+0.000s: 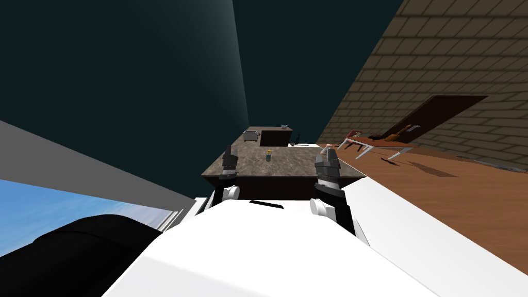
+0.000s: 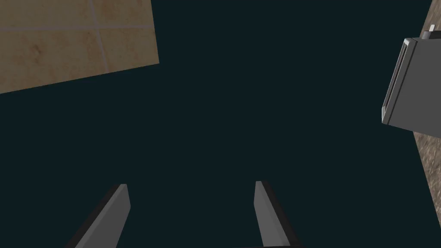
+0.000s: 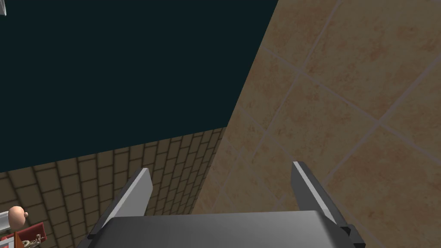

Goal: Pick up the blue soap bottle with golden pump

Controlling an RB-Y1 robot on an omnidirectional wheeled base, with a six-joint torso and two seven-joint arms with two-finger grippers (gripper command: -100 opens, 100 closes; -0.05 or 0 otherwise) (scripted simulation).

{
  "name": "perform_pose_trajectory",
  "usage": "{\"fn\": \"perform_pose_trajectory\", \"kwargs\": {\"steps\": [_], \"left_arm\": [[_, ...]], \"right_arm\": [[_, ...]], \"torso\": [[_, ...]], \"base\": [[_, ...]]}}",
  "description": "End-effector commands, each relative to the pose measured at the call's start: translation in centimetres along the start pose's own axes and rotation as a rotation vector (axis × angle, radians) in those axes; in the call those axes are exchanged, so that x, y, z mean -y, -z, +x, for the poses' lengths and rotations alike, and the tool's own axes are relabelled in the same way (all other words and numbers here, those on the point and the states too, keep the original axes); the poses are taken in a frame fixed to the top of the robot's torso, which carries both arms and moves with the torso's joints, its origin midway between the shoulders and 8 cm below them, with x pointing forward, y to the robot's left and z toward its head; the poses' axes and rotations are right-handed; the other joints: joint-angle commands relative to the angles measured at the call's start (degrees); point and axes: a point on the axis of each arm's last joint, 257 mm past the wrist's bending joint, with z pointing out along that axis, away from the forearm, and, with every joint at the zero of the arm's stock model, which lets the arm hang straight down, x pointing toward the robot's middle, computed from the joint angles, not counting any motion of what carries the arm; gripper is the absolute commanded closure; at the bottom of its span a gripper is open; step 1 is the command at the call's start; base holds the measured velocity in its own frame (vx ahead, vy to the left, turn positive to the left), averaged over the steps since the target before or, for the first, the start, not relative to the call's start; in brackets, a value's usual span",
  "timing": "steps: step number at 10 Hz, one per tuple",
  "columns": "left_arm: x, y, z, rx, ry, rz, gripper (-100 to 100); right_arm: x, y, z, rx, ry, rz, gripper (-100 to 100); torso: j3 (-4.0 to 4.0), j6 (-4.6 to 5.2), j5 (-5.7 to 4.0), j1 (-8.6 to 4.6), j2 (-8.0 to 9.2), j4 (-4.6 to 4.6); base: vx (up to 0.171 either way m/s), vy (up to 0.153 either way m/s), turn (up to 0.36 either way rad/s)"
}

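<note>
A small blue soap bottle with a golden pump stands upright near the middle of a mottled brown-grey counter top in the head view. My left gripper is raised over the counter's near left part, to the left of the bottle and apart from it. My right gripper is raised at the counter's near right edge, to the right of the bottle. Both are open with nothing between their fingers, as the left wrist view and the right wrist view show.
A grey toaster sits at the counter's far left. A dark cabinet block stands behind it. A white-legged table with objects on it stands on the brown floor to the right. Dark teal walls rise behind.
</note>
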Motion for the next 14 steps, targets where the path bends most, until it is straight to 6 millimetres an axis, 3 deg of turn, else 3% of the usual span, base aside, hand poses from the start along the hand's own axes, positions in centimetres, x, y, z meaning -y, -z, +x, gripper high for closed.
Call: {"fn": "perform_pose_trajectory", "kwargs": {"steps": [1, 7, 14], "left_arm": [[-0.4, 0.1, 0.6, -0.039, -0.020, -0.005, -100], [-3.3, 0.6, 2.9, -0.185, -0.113, -0.043, -100], [-9.6, 1.9, 5.1, -0.382, -0.300, -0.111, -100]], "right_arm": [[0.0, 0.0, 0.0, 0.000, 0.000, 0.000, 0], [0.0, 0.0, 0.0, 0.000, 0.000, 0.000, 0], [0.0, 0.0, 0.0, 0.000, 0.000, 0.000, 0]], "torso": [[0.00, 0.00, 0.00, 0.00, 0.00, 0.00], [0.14, 0.01, 0.07, 0.31, 0.24, 0.05], [0.16, 0.01, 0.07, 0.30, 0.27, 0.06]], "base": [[-0.033, 0.018, -0.071], [-0.065, 0.062, -0.106], [-0.091, 0.066, -0.183]]}}
